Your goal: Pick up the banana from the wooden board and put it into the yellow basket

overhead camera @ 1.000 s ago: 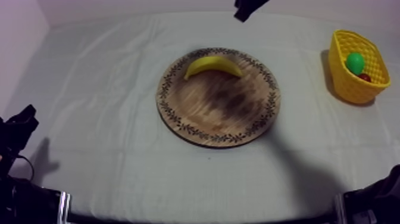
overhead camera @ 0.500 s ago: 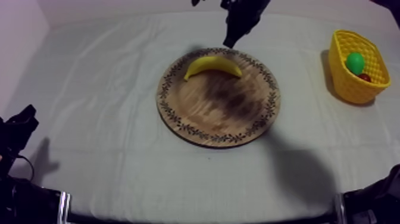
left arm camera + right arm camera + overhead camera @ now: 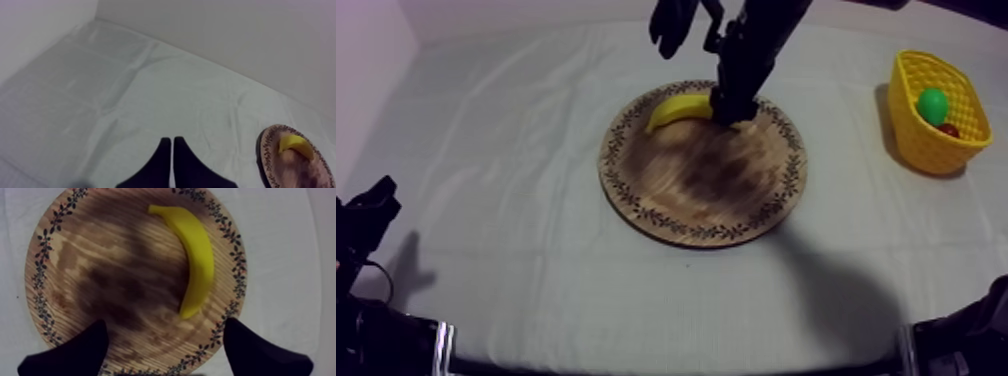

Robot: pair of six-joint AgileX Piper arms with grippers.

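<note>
**Right tool now above banana, no grip yet**

In the last sec the right arm swung in from the far side. The right tool went from high off the board to lower, still well above the banana's right end. Its fingers are spread wide w/ nothing btwn them. In the wrist view the banana lies just ahead of the gap.

The banana hasn't shifted: flat on the wooden board, near the far rim.

The left tool is parked at the counter edge, fingers pressed together, idle.

The yellow basket sits well apart at right, w/ a green fruit and a small red fruit inside.

Approach looks still under way. Next is prob a further drop + close across the banana, then carry to the basket.
</note>
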